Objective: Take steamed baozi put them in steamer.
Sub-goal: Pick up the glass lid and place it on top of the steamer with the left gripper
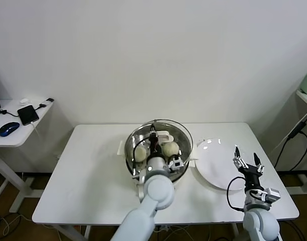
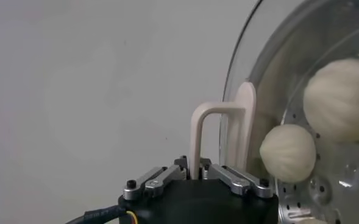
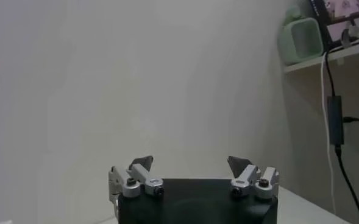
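Observation:
The steamer (image 1: 179, 173) stands at the table's middle, a shiny steel pot. Two cream-white baozi (image 1: 140, 153) (image 1: 170, 149) show inside it. In the left wrist view two baozi (image 2: 287, 152) (image 2: 341, 100) lie on the perforated tray (image 2: 325, 190), seen through the glass lid (image 2: 270, 73). My left gripper (image 1: 154, 139) (image 2: 195, 173) is shut on the lid's white handle (image 2: 219, 122) and holds the lid (image 1: 186, 133) over the pot. My right gripper (image 1: 247, 161) (image 3: 191, 165) is open and empty, raised by the right edge of the white plate (image 1: 216, 163), which is bare.
A low side table (image 1: 12, 138) at the far left carries a phone (image 1: 28, 114) and a blue mouse (image 1: 8, 128). Cables (image 1: 294, 135) hang at the right by a shelf with a green object (image 3: 301, 39). The table's front edge is close to my arms.

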Motion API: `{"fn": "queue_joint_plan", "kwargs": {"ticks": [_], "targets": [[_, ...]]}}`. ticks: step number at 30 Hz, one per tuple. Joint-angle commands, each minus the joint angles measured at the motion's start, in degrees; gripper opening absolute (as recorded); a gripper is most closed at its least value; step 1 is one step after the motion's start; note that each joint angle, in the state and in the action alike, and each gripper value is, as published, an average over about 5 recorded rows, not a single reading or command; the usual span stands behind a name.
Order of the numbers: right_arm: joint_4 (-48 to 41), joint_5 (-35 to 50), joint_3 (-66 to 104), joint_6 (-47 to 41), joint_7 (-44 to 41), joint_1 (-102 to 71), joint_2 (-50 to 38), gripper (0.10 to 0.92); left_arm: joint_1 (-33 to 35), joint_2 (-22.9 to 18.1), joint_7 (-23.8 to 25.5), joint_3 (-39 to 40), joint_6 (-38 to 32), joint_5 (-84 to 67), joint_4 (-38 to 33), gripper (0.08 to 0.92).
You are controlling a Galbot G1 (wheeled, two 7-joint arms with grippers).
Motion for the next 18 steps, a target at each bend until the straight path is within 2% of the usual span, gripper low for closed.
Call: {"fn": "queue_joint_plan", "kwargs": {"ticks": [1,18], "targets": [[-0.15,-0.04,-0.05,0.14,-0.01,0.09,0.16,0.822,0.3,-2.81,0.58,0.71,2.82,5.01,1.5,0.17],[-0.46,-0.02,0.1,0.54,-0.05,0.1,0.22,0.823,1.06,-2.81,0.35,0.07,2.04,5.77,2.86,0.17]]}}
